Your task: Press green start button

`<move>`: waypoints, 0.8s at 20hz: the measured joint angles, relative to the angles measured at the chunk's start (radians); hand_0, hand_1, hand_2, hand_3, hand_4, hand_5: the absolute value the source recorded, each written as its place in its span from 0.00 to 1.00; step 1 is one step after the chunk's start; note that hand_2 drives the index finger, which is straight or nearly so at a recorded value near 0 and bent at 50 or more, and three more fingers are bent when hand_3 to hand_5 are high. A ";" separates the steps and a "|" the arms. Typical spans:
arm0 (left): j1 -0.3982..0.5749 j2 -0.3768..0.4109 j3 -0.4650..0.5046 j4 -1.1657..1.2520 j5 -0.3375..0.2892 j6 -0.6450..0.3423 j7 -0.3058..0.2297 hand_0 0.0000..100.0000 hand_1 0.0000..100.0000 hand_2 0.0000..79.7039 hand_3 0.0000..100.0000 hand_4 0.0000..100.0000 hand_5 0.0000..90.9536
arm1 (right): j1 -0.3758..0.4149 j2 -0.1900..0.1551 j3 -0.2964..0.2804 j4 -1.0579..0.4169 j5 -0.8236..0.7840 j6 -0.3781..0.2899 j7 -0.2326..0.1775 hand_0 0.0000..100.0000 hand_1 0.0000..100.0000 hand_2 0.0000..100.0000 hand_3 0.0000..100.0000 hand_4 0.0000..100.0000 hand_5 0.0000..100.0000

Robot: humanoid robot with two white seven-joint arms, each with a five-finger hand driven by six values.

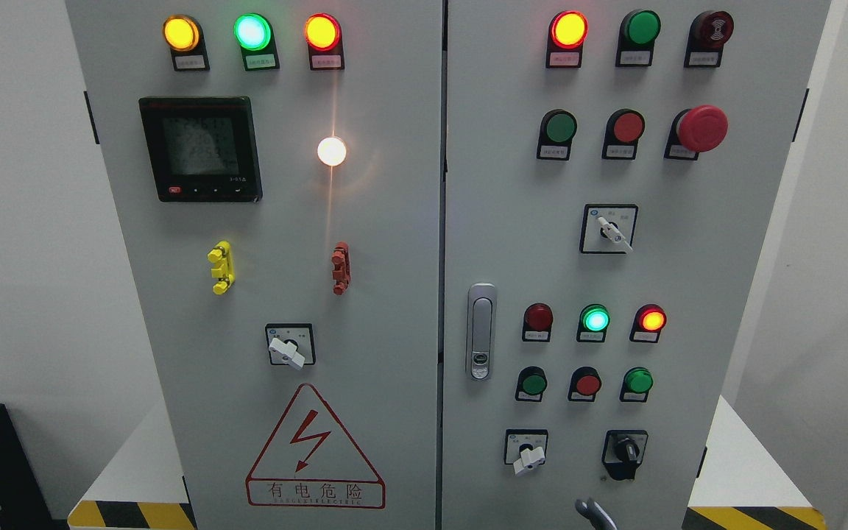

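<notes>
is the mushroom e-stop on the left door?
No: the red mushroom e-stop sits on the right door, at the right end of its second row of buttons.

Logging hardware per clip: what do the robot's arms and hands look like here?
Almost nothing shows. Only a small, glossy grey curved tip, probably of the right hand, pokes in at the bottom edge, right of the middle. No cables, markings or arm links can be seen. The left arm is out of view.
</notes>
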 measured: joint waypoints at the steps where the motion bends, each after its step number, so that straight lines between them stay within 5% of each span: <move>1: 0.000 0.000 0.000 0.000 0.000 0.000 0.000 0.12 0.56 0.00 0.00 0.00 0.00 | -0.002 0.000 -0.001 -0.002 0.036 -0.002 -0.011 0.17 0.35 0.00 0.57 0.58 0.59; 7: 0.000 0.000 0.000 0.000 0.000 0.000 0.000 0.12 0.56 0.00 0.00 0.00 0.00 | -0.027 0.000 -0.026 -0.007 0.286 -0.007 -0.083 0.28 0.36 0.00 0.71 0.71 0.78; 16: 0.000 0.000 0.000 0.000 0.000 0.000 0.000 0.12 0.56 0.00 0.00 0.00 0.00 | -0.108 0.000 -0.078 -0.008 0.643 -0.013 -0.152 0.35 0.33 0.00 0.83 0.81 0.93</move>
